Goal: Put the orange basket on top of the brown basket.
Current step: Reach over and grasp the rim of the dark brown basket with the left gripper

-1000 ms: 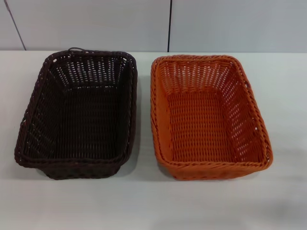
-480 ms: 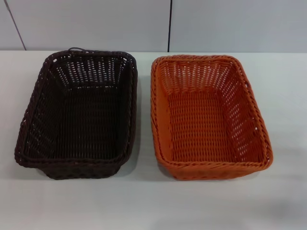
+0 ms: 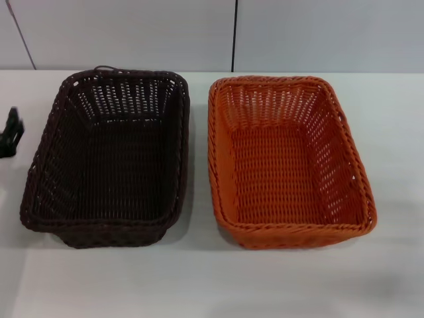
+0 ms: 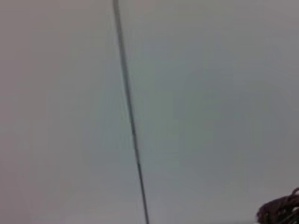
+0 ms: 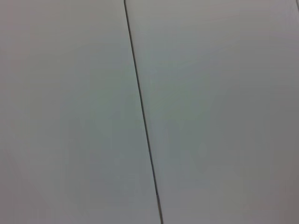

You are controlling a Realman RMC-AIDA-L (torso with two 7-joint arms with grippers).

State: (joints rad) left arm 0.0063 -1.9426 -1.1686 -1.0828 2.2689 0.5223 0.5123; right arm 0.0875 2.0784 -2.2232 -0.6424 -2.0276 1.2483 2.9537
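The orange basket [image 3: 288,159] stands upright and empty on the right half of the white table [image 3: 212,278]. The brown basket [image 3: 109,156] stands upright and empty beside it on the left, a narrow gap between them. My left gripper [image 3: 10,132] shows as a dark tip at the picture's left edge, just left of the brown basket's rim and apart from it. A bit of the brown basket's rim [image 4: 280,210] shows in the left wrist view. My right gripper is out of view.
A pale panelled wall [image 3: 132,33] with a dark vertical seam [image 3: 234,33] rises behind the table. Both wrist views show this wall and seam [image 5: 142,116]. Bare table lies in front of the baskets and to their right.
My left gripper has come into the head view at the left edge, next to the brown basket. The baskets have not moved.
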